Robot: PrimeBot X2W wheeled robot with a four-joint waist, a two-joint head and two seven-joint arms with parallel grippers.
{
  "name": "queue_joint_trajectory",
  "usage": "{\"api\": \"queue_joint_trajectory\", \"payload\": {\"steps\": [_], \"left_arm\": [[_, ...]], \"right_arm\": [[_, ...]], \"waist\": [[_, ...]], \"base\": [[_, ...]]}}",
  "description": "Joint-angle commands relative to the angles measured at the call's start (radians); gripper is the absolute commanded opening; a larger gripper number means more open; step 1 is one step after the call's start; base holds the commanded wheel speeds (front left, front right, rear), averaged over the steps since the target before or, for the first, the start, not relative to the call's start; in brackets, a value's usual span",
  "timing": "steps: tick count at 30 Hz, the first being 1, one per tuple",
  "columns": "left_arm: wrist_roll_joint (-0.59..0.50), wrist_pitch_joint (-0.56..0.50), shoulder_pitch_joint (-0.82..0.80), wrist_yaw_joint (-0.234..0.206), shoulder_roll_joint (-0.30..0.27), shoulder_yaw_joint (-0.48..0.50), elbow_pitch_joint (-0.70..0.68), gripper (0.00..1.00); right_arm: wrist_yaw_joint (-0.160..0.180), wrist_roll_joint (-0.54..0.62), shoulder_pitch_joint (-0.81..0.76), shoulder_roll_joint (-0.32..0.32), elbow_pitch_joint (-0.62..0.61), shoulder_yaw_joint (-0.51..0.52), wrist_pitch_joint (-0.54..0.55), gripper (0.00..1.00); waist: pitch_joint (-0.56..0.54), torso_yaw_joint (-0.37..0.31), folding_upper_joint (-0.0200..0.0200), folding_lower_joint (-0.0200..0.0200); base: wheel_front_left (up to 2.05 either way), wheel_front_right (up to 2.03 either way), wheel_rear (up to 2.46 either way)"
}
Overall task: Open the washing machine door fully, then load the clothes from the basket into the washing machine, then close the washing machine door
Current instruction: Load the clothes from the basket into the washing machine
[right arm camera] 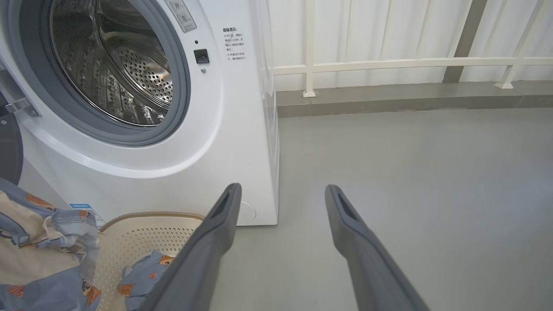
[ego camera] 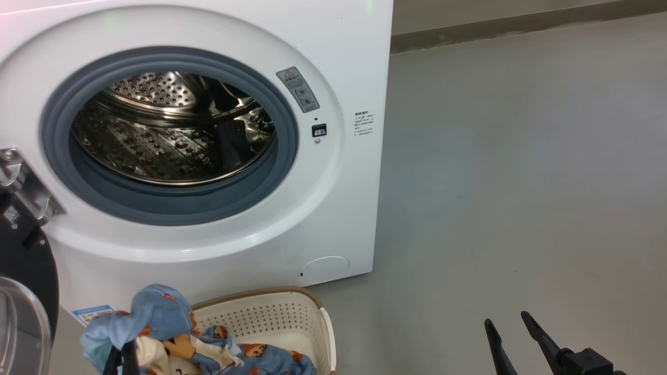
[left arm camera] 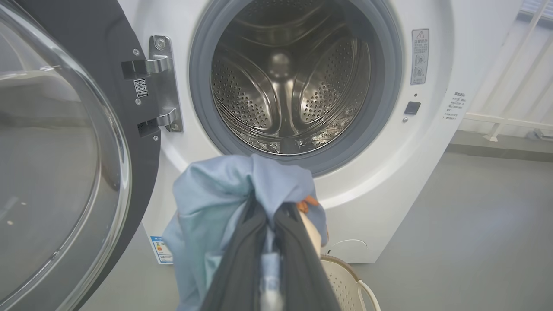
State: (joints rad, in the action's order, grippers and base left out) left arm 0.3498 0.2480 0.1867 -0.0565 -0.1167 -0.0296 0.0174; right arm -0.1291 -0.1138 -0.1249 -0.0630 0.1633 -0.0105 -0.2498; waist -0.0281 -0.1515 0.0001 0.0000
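the blue printed clothes (left arm camera: 216, 190) pinched in the left gripper (left arm camera: 270, 216) may slip out, or their hanging tail may snag the basket (ego camera: 271, 312) rim or the grey gasket (left arm camera: 198, 108) of the washing machine (ego camera: 354, 62). the bunch hangs just above the basket, below the open drum (ego camera: 172, 135). door (left arm camera: 65, 151) swung open at left; right gripper (right arm camera: 283, 190) wide, empty.

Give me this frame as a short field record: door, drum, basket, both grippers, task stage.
washing machine door: open, swung left on its hinge
drum: empty
basket: on floor before washing machine, clothes inside
left gripper: shut on blue garment, held above basket
right gripper: open, empty, over floor
stage: garment gripped, not yet in drum
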Motion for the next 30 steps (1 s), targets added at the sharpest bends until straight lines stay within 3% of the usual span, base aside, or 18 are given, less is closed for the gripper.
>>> {"api": "queue_joint_trajectory", "payload": {"steps": [1, 14, 30], "left_arm": [[-0.011, 0.013, -0.041, 0.003, -0.010, 0.029, -0.028, 0.00], [-0.010, -0.038, -0.189, 0.019, -0.044, 0.007, 0.047, 0.00], [-0.022, -0.082, -0.547, 0.041, -0.141, 0.019, 0.232, 0.00]], "right_arm": [[-0.002, 0.013, 0.013, -0.007, -0.022, -0.027, -0.012, 1.00], [-0.002, -0.001, 0.029, 0.008, -0.017, -0.055, -0.012, 1.00], [-0.002, -0.074, 0.103, 0.013, -0.038, -0.109, -0.012, 1.00]], "waist": [[0.002, -0.003, -0.0001, 0.0000], [0.040, -0.065, -0.0001, 0.0000], [0.211, -0.154, -0.0001, 0.0000]], "base": [[0.00, 0.00, 0.00], [0.00, 0.00, 0.00], [0.00, 0.00, 0.00]]}}
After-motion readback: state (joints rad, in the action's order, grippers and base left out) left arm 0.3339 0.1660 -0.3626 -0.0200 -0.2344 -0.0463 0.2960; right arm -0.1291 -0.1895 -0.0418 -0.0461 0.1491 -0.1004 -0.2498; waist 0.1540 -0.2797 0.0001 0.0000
